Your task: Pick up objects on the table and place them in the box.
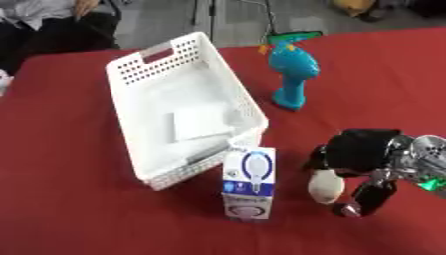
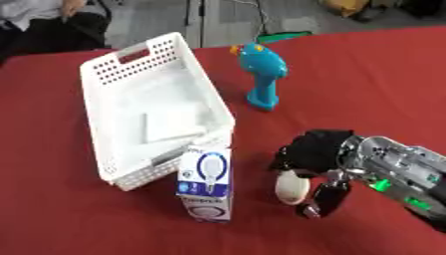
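A white slotted basket (image 1: 131, 64) stands on the red table, with a flat white packet (image 1: 198, 120) lying inside. A blue-and-white light-bulb box (image 1: 249, 182) stands upright just in front of the basket's near corner. A teal toy with a handle (image 1: 291, 69) stands upright behind and to the right of the basket. My right hand (image 1: 362, 149) comes in from the right, its fingers curled down round a small white rounded object (image 1: 326, 188) that sits at table level. My left hand is out of sight.
The red tablecloth (image 1: 78, 209) covers the whole table. A seated person shows at the far left edge, away from the objects. Bare cloth lies to the left of the basket and at the far right.
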Tool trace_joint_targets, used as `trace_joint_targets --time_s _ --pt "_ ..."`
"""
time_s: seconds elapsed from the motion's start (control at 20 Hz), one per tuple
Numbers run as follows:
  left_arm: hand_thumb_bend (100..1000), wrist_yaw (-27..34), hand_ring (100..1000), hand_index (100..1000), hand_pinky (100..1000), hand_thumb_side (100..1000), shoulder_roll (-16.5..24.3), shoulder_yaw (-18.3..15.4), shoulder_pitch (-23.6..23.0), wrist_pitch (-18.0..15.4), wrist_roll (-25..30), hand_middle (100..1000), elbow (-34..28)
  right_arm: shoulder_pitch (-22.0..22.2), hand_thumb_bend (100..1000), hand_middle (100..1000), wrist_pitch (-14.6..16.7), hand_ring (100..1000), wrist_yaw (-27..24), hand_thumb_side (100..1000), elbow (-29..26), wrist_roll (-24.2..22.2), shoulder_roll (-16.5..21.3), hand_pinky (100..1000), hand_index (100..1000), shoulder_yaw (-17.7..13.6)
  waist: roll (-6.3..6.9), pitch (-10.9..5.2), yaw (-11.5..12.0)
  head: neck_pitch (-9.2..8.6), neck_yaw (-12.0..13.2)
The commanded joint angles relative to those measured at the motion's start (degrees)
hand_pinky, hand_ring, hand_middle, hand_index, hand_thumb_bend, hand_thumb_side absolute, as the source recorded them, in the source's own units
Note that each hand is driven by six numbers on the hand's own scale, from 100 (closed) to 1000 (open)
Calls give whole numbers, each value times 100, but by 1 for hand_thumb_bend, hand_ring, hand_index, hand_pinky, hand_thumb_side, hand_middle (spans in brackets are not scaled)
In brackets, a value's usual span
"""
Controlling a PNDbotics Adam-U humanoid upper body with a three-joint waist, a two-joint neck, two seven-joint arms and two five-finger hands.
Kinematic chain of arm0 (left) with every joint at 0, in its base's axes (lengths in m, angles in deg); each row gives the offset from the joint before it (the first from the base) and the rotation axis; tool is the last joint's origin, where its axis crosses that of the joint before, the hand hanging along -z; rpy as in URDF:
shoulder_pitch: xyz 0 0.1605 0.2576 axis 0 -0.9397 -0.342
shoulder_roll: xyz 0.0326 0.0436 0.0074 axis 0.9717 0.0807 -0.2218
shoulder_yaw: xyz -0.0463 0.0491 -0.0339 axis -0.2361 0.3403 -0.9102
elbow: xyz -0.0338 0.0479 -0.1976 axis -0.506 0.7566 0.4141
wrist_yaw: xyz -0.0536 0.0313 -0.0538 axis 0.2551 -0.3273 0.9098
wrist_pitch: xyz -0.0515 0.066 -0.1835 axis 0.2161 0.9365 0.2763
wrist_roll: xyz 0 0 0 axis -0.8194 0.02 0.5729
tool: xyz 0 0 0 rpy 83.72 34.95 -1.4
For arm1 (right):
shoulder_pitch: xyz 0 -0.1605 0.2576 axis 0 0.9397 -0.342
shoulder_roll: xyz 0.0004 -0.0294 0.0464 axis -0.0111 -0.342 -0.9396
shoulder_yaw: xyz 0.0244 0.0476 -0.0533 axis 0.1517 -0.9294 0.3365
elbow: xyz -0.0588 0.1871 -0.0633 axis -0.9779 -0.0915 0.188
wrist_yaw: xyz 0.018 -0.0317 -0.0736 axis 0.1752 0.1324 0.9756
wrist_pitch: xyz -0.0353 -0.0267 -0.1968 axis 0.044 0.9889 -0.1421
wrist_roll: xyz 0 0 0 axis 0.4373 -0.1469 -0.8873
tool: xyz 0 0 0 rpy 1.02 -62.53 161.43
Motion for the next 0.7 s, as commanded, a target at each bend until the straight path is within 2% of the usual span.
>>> trace_joint_targets --time_s 0.05,0.7 --pt "100 25 733 778 672 1000 18 16 85 -3 2 708 -84 -8 453 732 59 422 194 474 -72 131 215 107 941 -95 78 36 11 -83 -9" --pt "100 29 732 778 674 1000 7 16 99 -3 1 708 -84 86 433 676 67 394 307 465 -53 275 198 100 905 -107 81 61 39 -149 -36"
